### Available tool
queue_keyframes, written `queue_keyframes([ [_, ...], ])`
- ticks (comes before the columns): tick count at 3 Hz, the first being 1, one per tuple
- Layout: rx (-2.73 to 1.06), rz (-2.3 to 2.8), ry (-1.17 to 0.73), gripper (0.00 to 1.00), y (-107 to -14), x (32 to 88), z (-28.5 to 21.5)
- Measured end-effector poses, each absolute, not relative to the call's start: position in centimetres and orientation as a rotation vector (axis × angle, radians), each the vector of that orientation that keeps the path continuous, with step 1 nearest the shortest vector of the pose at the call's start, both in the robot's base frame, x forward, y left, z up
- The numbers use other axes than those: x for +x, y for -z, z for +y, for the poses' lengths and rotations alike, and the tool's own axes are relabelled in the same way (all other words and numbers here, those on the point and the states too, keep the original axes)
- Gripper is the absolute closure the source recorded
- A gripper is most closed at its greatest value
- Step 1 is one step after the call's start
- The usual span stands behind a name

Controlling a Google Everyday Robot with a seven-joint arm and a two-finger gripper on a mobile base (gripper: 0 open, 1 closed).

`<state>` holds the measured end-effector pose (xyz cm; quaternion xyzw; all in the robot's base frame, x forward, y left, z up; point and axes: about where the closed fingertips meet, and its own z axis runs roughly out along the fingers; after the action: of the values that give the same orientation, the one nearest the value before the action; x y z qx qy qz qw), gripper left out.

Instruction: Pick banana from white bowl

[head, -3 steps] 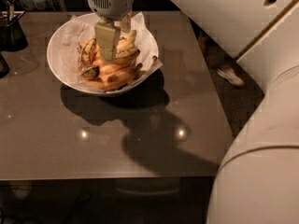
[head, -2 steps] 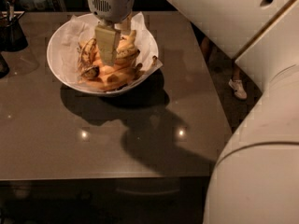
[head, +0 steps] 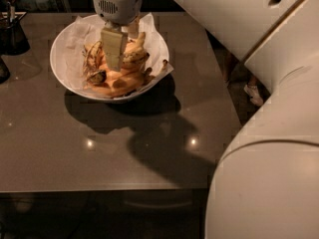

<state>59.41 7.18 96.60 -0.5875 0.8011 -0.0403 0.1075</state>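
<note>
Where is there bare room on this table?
Bare: the near half of the table, from the white bowl to the front edge, and the strip right of the bowl. Crowded: the bowl, where the tool hangs among bananas, and the far-left corner's dark containers.

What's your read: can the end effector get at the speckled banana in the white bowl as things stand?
Probably yes. The end effector hangs low over the white bowl, right beside the banana, and nothing above blocks it. The neighbouring bananas crowd close, though, which may hamper a clean grasp.
</note>
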Motion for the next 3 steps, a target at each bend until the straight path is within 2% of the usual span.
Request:
queue_keyframes([
  [3, -1.769, 2.370, 0.068, 0.31, -95.44, 59.99, 7.50],
])
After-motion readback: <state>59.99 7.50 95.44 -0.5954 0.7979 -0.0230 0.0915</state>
